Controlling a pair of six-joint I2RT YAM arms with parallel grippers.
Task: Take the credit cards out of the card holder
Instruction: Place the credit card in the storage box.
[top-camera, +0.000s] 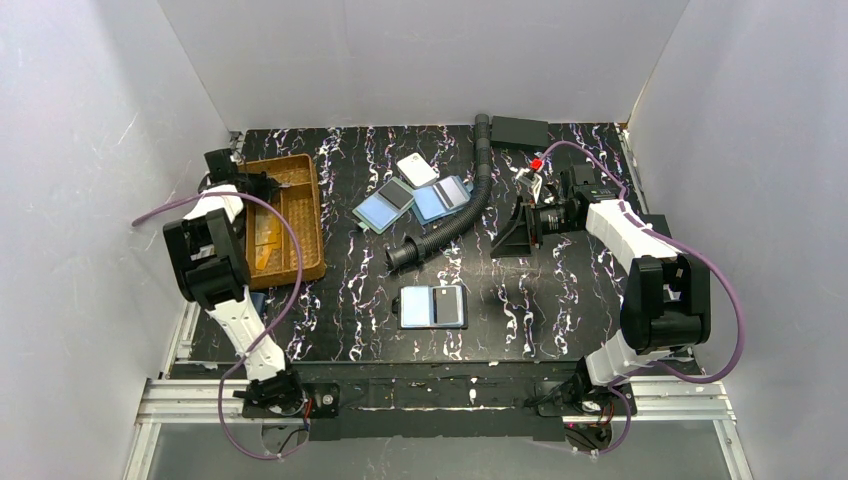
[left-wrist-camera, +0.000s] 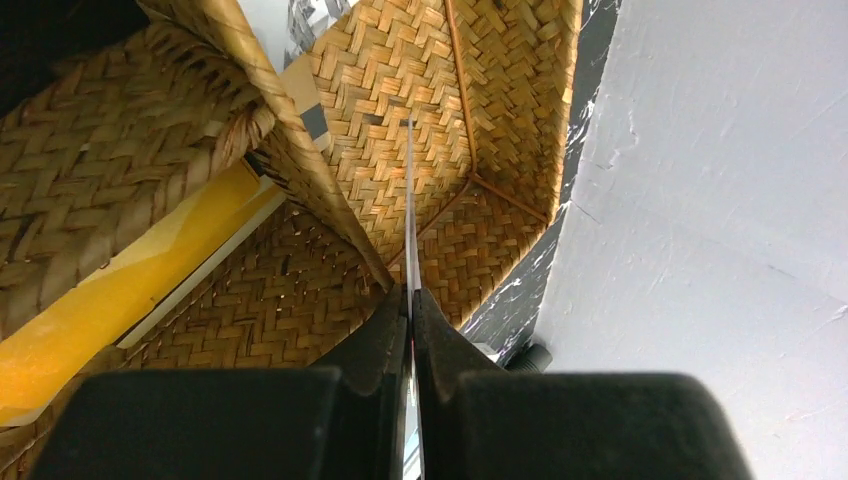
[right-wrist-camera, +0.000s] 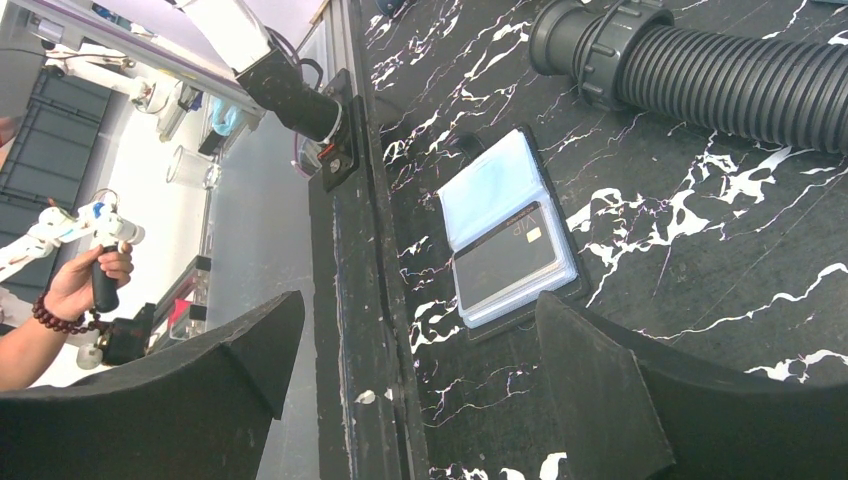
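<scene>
White walls box in the black white-veined bench. At its left, the brown woven tray holds a yellow card. The black bifold card holder lies open front-centre. My left gripper pinches a thin plastic card edge-on over the tray, and my right gripper is spread. I judge the cards light, stiff and slick, best pinched by an edge.

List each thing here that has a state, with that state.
card holder, open flat, cards in its sleeves
left gripper, shut on thin card held edge-on over basket
right gripper, open and empty
yellow card, lying in basket
</scene>
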